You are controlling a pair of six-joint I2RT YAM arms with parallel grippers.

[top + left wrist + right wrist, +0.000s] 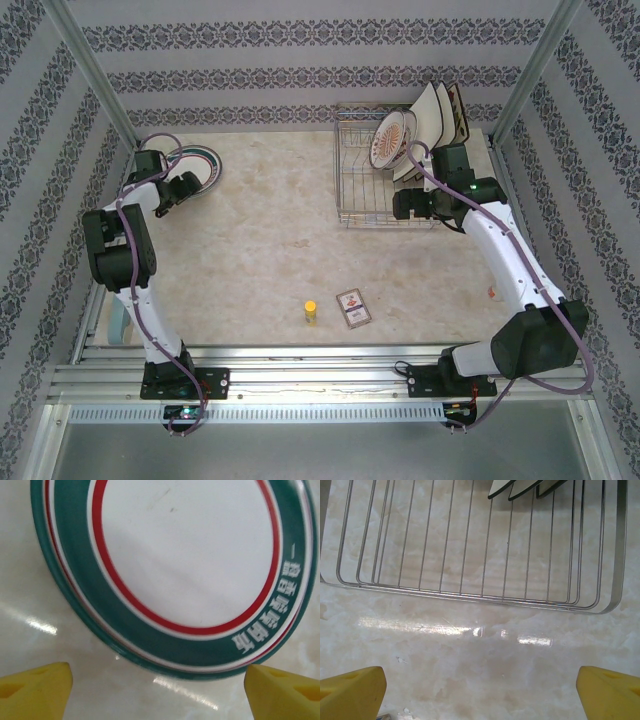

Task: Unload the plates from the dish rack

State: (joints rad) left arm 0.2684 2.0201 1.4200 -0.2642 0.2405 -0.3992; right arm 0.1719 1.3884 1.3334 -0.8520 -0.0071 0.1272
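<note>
Left wrist view showed me the left gripper (157,695) spread wide and empty, its yellow fingertips (30,690) just short of a round plate (190,555) lying flat on the table (30,605). I saw the right gripper (480,695) equally spread over the table, just before the rack (470,596). More plates (392,138) stood at the rack's far end.

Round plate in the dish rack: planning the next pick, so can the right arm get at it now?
Probably yes. The right gripper is open just outside the dish rack, and the round plate leans in front of the square plates, its face uncovered.
</note>
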